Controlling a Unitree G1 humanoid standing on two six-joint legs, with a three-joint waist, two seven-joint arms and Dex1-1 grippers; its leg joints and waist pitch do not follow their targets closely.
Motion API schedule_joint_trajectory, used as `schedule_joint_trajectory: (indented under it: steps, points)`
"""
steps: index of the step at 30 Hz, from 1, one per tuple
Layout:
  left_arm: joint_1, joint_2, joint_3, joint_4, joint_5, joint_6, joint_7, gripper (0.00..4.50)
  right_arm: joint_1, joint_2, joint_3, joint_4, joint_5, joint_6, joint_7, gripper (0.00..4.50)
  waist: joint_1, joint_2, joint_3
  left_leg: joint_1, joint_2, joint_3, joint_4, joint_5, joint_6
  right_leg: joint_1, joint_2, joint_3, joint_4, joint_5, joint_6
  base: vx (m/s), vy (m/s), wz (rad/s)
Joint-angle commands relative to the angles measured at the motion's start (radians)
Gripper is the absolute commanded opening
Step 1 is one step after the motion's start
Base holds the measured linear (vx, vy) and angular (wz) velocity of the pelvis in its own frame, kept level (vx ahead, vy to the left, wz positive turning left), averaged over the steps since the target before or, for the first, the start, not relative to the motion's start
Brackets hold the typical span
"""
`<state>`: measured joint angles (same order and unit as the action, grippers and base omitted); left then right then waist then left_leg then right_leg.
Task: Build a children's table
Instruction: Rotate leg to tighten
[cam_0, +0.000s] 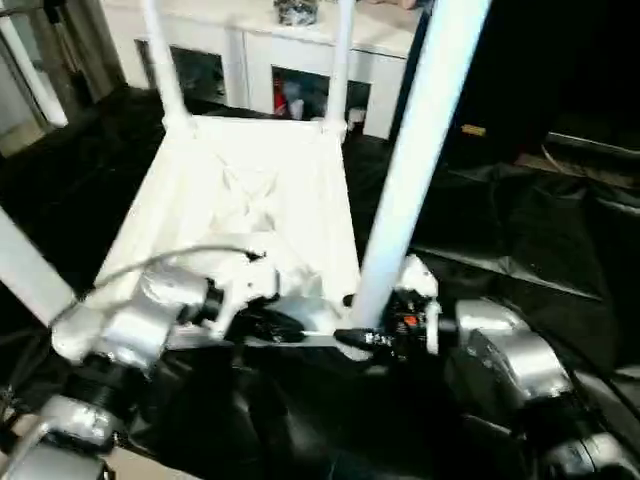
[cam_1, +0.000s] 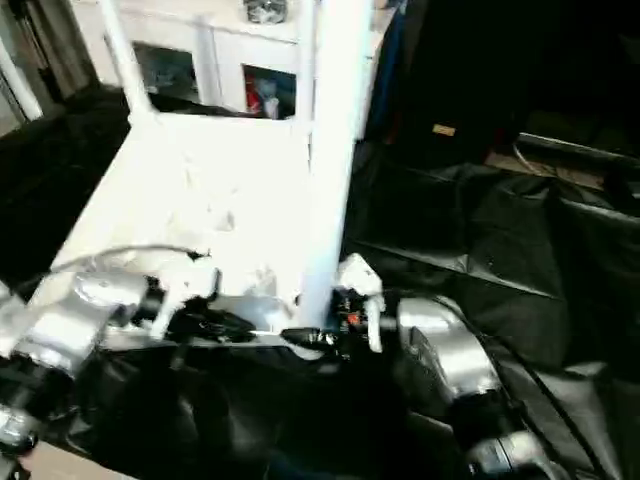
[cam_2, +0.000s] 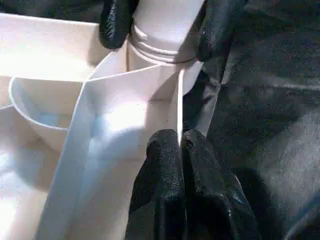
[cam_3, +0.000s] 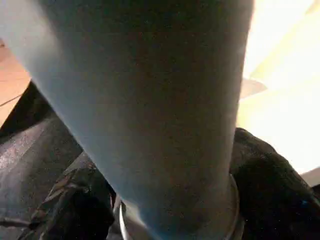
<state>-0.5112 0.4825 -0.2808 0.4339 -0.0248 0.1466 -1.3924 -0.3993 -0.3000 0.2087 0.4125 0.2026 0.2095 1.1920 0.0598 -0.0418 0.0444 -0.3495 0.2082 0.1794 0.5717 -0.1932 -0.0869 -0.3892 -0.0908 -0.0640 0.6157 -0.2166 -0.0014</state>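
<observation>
The large white plastic rectangular table top (cam_0: 250, 200) lies upside down on a black plastic sheet (cam_0: 520, 230) spread over the floor, its ribbed underside facing up, and it serves here as the landmark. At its two far corners two long white round tube legs (cam_0: 165, 70) and (cam_0: 338, 70) stand upright in their rounded sockets, with a white cabinet with glass doors (cam_0: 300, 70) just beyond that far edge. At the top's near right corner a third white tube leg (cam_0: 410, 170) rises steeply, tilted a little, its lower end at the corner socket (cam_2: 155, 60). The right gripper (cam_0: 375, 335) is at the foot of this leg with its two black fingers (cam_2: 116, 22) on either side of the tube, clasped around it just above the socket; from the right wrist the leg (cam_3: 150, 110) runs up close before the camera with a dark fingertip at each side of its base. The left gripper (cam_2: 180, 150) reaches in along the top's near edge, beside that same corner, its two black fingers pressed together and closed, with their tips at the thin upright rim wall (cam_2: 179, 100) of the top; whether the wall is pinched between them cannot be told. A further white tube (cam_0: 30, 270) slants past the near left corner of the top
</observation>
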Motion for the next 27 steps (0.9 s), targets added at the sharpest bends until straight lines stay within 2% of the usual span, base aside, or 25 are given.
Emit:
schedule_joint_trajectory:
  steps: [1,2,3,6,8,10,11,13,15,16,18,19,20,22,24,25,27]
  points:
    - [-0.030,0.013,0.014,0.037,0.025,-0.001,0.032,0.00,-0.011,0.006,0.037,0.021,-0.003,-0.003,0.042,2.86,0.005,0.002,-0.055,0.004,0.025,0.002,-0.062,-0.105,0.061,0.044,-0.049,0.043,-0.056,-0.011,-0.267,0.000,0.000,0.00]
    - [-0.035,0.014,0.015,0.042,0.023,-0.003,0.039,0.00,-0.019,0.013,0.038,0.042,-0.007,-0.010,0.039,2.86,0.006,0.002,-0.056,0.004,0.025,0.001,-0.061,-0.103,0.061,0.044,-0.050,0.043,-0.054,-0.001,-0.272,0.000,0.000,0.00]
    - [-0.035,0.014,0.015,0.043,0.023,-0.003,0.041,0.00,-0.021,0.016,0.038,0.047,-0.008,-0.012,0.037,2.73,0.007,-0.003,-0.056,0.003,0.026,0.001,-0.060,-0.095,0.062,0.045,-0.051,0.043,-0.051,0.010,-0.276,0.000,0.000,0.00]
    - [-0.023,0.004,0.021,0.032,0.021,0.010,0.077,0.00,-0.017,0.039,0.023,0.058,-0.003,-0.015,-0.004,2.62,0.009,-0.002,-0.056,0.005,0.026,0.001,-0.059,-0.082,0.063,0.046,-0.051,0.042,-0.048,0.042,-0.284,0.000,0.000,0.00]
    - [-0.015,-0.008,0.027,0.022,0.014,0.028,0.102,0.00,-0.010,0.054,0.017,0.057,-0.001,-0.015,-0.034,2.61,0.008,-0.004,-0.054,0.004,0.026,0.001,-0.061,-0.098,0.059,0.046,-0.052,0.043,-0.051,0.024,-0.282,0.000,0.000,0.00]
    - [-0.013,-0.016,0.027,0.020,0.012,0.033,0.113,0.00,-0.010,0.070,0.008,0.068,-0.007,-0.014,-0.073,2.59,0.007,-0.006,-0.051,0.003,0.026,0.000,-0.064,-0.130,0.042,0.047,-0.054,0.044,-0.057,-0.041,-0.270,0.000,0.000,0.00]
    - [-0.012,-0.038,0.028,0.026,0.023,0.037,0.166,0.00,-0.006,0.113,-0.011,0.104,-0.033,-0.040,-0.187,2.58,0.007,-0.007,-0.049,0.003,0.027,-0.001,-0.067,-0.148,0.030,0.045,-0.056,0.045,-0.061,-0.082,-0.258,0.000,0.000,0.00]
    - [-0.017,-0.066,0.034,0.036,0.038,0.041,0.236,0.00,-0.011,0.158,-0.035,0.153,-0.058,-0.042,-0.321,2.58,0.004,-0.003,-0.047,0.002,0.027,-0.005,-0.071,-0.180,0.002,0.043,-0.058,0.046,-0.067,-0.152,-0.239,0.000,0.000,0.00]
    - [-0.018,-0.098,0.040,0.030,0.044,0.063,0.295,0.00,-0.017,0.203,-0.059,0.201,-0.075,-0.056,-0.440,2.57,-0.002,-0.006,-0.045,0.002,0.026,-0.008,-0.075,-0.214,-0.022,0.042,-0.058,0.046,-0.073,-0.223,-0.213,0.000,0.000,0.00]
    - [-0.017,-0.105,0.041,0.025,0.044,0.071,0.306,0.00,-0.017,0.214,-0.063,0.210,-0.077,-0.057,-0.462,2.57,-0.006,-0.003,-0.043,0.005,0.026,-0.008,-0.077,-0.243,-0.030,0.037,-0.058,0.047,-0.079,-0.265,-0.199,0.000,0.000,0.00]
    - [-0.011,-0.128,0.037,0.003,0.045,0.096,0.329,0.00,-0.015,0.242,-0.067,0.221,-0.082,-0.062,-0.508,2.57,-0.005,-0.002,-0.043,0.006,0.025,-0.010,-0.077,-0.263,-0.031,0.036,-0.057,0.047,-0.082,-0.297,-0.188,0.000,0.000,0.00]
    - [-0.011,-0.130,0.036,0.000,0.045,0.099,0.331,0.00,-0.014,0.245,-0.068,0.222,-0.083,-0.062,-0.513,2.57,-0.004,-0.003,-0.042,0.010,0.025,-0.009,-0.077,-0.276,-0.028,0.031,-0.055,0.049,-0.086,-0.306,-0.181,0.000,0.000,0.00]
    - [-0.006,-0.151,0.032,-0.017,0.049,0.118,0.362,0.00,-0.019,0.265,-0.069,0.232,-0.095,-0.066,-0.557,2.57,-0.002,0.001,-0.042,0.010,0.025,-0.010,-0.079,-0.277,-0.026,0.032,-0.055,0.049,-0.086,-0.302,-0.179,0.000,0.000,0.00]
    - [0.006,-0.214,0.023,-0.048,0.062,0.151,0.446,0.00,-0.036,0.316,-0.062,0.256,-0.119,-0.077,-0.631,2.57,-0.003,0.000,-0.040,0.008,0.027,-0.010,-0.081,-0.272,-0.030,0.031,-0.054,0.049,-0.086,-0.285,-0.182,0.000,0.000,0.00]
    - [0.019,-0.251,0.009,-0.073,0.065,0.165,0.473,0.00,-0.051,0.348,-0.059,0.270,-0.119,-0.094,-0.644,2.57,0.000,0.002,-0.043,0.008,0.026,-0.010,-0.080,-0.270,-0.031,0.033,-0.054,0.049,-0.084,-0.280,-0.183,0.000,0.000,0.00]
    - [0.021,-0.257,0.004,-0.080,0.063,0.168,0.471,0.00,-0.058,0.355,-0.063,0.271,-0.112,-0.099,-0.644,2.91,-0.001,0.005,-0.044,0.008,0.026,-0.011,-0.081,-0.271,-0.030,0.033,-0.054,0.049,-0.085,-0.276,-0.182,0.000,0.000,0.00]
    - [0.023,-0.259,-0.001,-0.086,0.060,0.168,0.467,0.00,-0.065,0.361,-0.071,0.272,-0.102,-0.101,-0.643,3.26,-0.001,0.002,-0.045,0.007,0.025,-0.010,-0.080,-0.266,-0.024,0.034,-0.050,0.048,-0.083,-0.248,-0.180,0.000,0.000,0.00]
